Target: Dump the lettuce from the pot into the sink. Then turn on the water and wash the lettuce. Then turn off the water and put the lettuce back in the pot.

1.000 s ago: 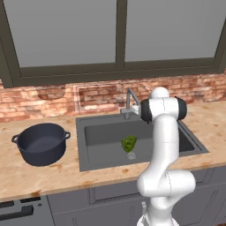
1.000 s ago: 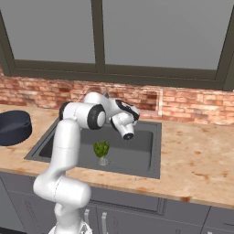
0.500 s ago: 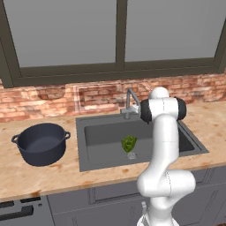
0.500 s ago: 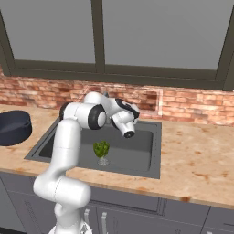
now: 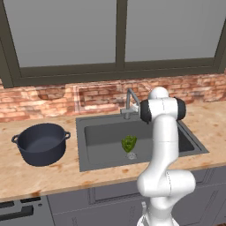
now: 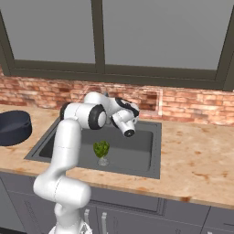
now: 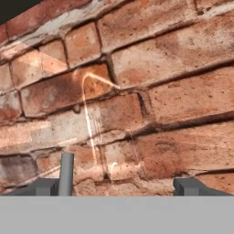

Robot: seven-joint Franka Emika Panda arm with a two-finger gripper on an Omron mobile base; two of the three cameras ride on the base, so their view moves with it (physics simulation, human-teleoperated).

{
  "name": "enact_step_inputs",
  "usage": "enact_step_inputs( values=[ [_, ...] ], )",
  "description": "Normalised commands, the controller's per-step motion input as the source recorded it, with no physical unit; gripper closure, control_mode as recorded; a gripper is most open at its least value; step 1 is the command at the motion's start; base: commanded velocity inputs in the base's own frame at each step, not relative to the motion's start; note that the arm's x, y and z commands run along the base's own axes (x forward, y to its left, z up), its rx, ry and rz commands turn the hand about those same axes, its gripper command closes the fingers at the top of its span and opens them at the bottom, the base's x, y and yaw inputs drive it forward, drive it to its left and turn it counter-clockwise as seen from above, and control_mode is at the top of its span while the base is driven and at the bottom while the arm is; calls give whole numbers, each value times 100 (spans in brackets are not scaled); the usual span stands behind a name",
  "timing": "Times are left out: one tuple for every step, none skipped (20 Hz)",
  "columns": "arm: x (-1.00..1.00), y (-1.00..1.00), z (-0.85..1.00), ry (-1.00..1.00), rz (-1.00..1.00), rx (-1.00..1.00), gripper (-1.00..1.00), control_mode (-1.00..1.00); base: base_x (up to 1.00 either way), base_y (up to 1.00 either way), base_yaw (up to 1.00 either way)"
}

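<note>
Robot hand (image 6: 125,124) edged slightly higher over the sink (image 6: 141,155), nothing else moved

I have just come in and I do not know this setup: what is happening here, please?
A white robot arm reaches over the dark grey rectangular sink, its hand near the grey metal faucet and facing the red brick wall. The small bright-green lettuce already lies in the basin. The round dark navy pot stands empty on the counter beside it.
</note>
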Motion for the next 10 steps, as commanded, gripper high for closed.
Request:
enact_step_inputs(
  values=[
    [12, 0, -19, 0, 0, 3, 100, -100, 0, 0, 0],
    [12, 0, -17, 0, 0, 2, 100, -100, 0, 0, 0],
    [13, 0, -16, 0, 0, 2, 100, -100, 0, 0, 0],
    [11, 0, -14, 0, 0, 2, 100, -100, 0, 0, 0],
    [9, 0, -11, 0, 0, 2, 100, -100, 0, 0, 0],
    [8, 0, -11, 0, 0, 2, 100, -100, 0, 0, 0],
    [7, 0, -10, 0, 0, 1, 100, -100, 0, 0, 0],
    [8, 0, -10, 0, 0, 1, 100, -100, 0, 0, 0],
    [8, 0, -10, 0, 0, 1, 100, -100, 0, 0, 0],
    [8, 0, -9, 0, 0, 1, 100, -100, 0, 0, 0]
  ],
)
